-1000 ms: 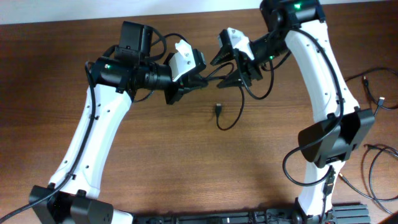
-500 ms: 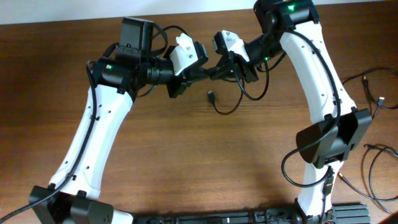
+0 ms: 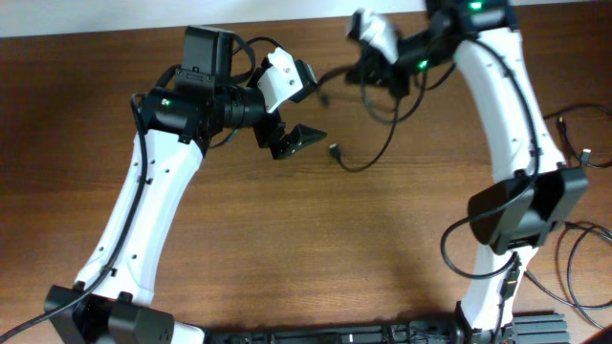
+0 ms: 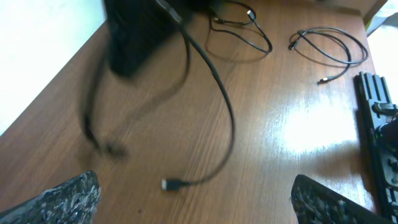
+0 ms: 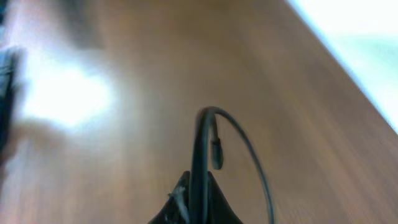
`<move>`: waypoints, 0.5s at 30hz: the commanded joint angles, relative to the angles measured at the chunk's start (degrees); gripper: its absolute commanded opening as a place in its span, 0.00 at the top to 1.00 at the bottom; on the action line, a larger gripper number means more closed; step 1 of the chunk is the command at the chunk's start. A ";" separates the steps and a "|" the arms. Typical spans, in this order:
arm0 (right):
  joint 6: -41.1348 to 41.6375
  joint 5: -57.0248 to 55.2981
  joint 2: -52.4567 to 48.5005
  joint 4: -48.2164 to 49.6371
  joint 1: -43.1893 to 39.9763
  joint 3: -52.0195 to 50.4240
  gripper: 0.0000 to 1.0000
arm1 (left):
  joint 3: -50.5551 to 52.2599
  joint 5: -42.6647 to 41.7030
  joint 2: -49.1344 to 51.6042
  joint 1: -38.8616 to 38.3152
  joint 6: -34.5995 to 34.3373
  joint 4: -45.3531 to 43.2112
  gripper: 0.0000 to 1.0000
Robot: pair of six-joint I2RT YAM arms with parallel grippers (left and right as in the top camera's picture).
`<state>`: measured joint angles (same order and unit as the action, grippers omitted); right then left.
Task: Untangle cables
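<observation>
A thin black cable (image 3: 368,164) hangs from my right gripper (image 3: 357,73) near the table's far edge. Its loop and plug (image 3: 335,150) hang above the wood. In the right wrist view the right gripper (image 5: 199,194) is shut on this cable (image 5: 200,143), which arcs over with a plug end (image 5: 216,154) dangling. My left gripper (image 3: 311,105) stands open just left of the plug, holding nothing. From the left wrist, the left gripper (image 4: 196,208) has its fingertips (image 4: 73,198) wide apart, and the plug (image 4: 169,184) hangs in the air between them, further out.
More black cables (image 3: 579,143) lie loose at the table's right edge, another loop (image 3: 583,263) nearer the front; they also show as cables (image 4: 326,46) in the left wrist view. A black rail (image 3: 382,334) runs along the front edge. The white wall borders the far side.
My left gripper has opened and let go of the cable. The right gripper, now shut on the cable, has pulled up and right toward the far edge, dragging the loop and plug rightward.
</observation>
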<state>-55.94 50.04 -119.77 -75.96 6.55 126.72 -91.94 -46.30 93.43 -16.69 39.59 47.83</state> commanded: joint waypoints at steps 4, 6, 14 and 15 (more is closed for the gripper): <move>41.81 -21.86 0.46 18.62 -9.84 0.22 0.96 | 0.00 3.13 -0.87 0.22 -0.15 0.24 0.01; 46.25 -26.05 0.46 22.60 -11.76 0.22 0.96 | 0.00 3.13 -0.87 0.22 -0.15 0.24 0.01; 53.64 -39.63 0.46 35.15 -19.93 0.22 0.96 | 0.00 3.13 -0.87 0.22 -0.15 0.24 0.01; 53.44 -42.58 0.46 35.78 -20.65 0.22 0.96 | 0.00 3.15 -0.87 0.22 -0.15 0.24 0.01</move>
<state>-5.63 17.30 -119.77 -41.80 -11.92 126.54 -91.94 -43.22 93.43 -16.69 39.59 48.12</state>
